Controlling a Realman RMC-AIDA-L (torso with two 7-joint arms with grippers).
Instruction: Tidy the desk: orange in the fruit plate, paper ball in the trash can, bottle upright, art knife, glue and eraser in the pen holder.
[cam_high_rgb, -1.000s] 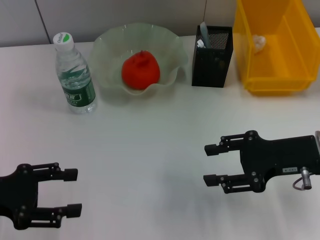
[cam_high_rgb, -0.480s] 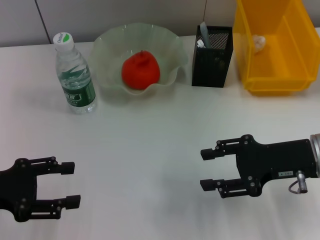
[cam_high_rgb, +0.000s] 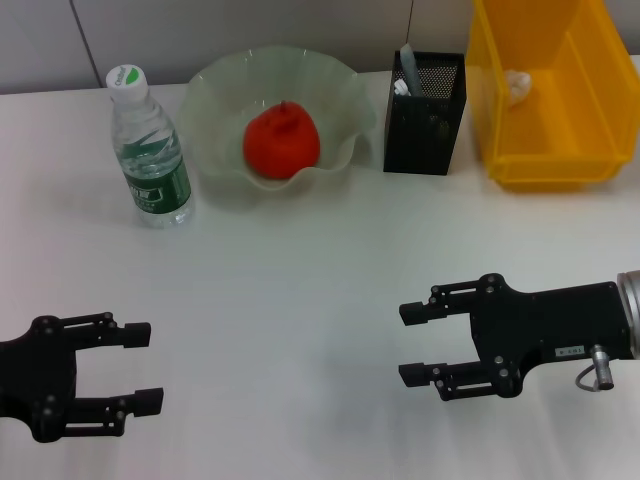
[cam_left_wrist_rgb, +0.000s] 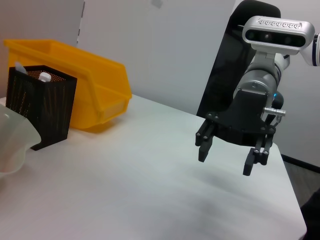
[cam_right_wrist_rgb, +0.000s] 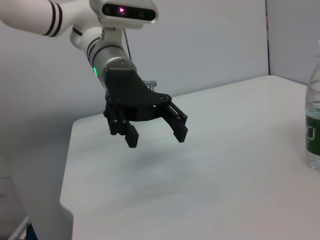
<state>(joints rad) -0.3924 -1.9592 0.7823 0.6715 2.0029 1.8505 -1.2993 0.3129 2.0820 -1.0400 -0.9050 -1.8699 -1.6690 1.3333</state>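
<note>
Two hands (cam_high_rgb: 138, 364) (cam_high_rgb: 410, 343) agape above table (cam_high_rgb: 300, 280)

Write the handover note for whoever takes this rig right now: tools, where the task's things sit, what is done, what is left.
Left tool: open, empty, hovering over the near left of the table.
Right tool: open, empty, hovering over the near right.
Orange lies in the fruit plate: done.
Paper ball lies in the trash can: done.
Bottle stands upright beside the plate: done.
Pen holder has items poking out of its top; which ones cannot be told.
Left: nothing loose shows on the table; check the holder's contents.
</note>
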